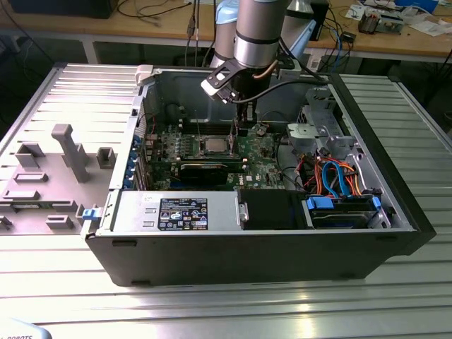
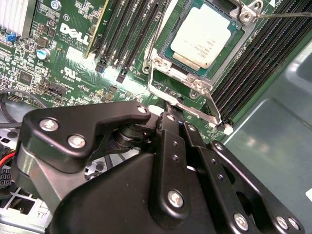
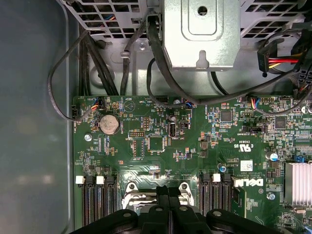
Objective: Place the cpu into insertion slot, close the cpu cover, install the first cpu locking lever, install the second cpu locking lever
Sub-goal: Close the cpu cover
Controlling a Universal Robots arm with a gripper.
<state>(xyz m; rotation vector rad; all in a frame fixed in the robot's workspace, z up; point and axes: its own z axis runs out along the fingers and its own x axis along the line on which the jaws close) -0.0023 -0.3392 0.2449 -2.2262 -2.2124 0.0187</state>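
Arm: comes down from above into the open case (image 1: 247, 254), which lies on its side on the ribbed metal counter (image 1: 212, 311).
End effector (image 2: 176, 121): low over the green board (image 3: 156, 126), beside the slot. Its two black fingers (image 2: 168, 141) are pressed close together, and I see nothing between them. In the exterior view it (image 1: 244, 126) hangs just to the exterior view's right of the chip.
Cpu (image 2: 207, 33): lying flat in the slot (image 2: 171, 52), silver face up, with a thin green edge showing around it. In the exterior view it (image 1: 215, 146) sits about mid-board.
Cover (image 2: 229, 56): looks to be open, with its silver frame standing up at the slot's edge and the chip uncovered.
Near lever (image 2: 187, 108): I can't pick it out; the bent silver bar right at the fingertips is the cover's frame. I can't tell if they touch it.
Far lever (image 2: 282, 14): a thin rod at the slot's opposite corner, running away from it.
Memory slots (image 2: 124, 34): long black rows on both sides of the socket.
Battery (image 3: 109, 124): a round silver coin on the board, well apart from the fingers.
Fixture (image 1: 67, 152): grey blocks on the counter, to the exterior view's left of the case.
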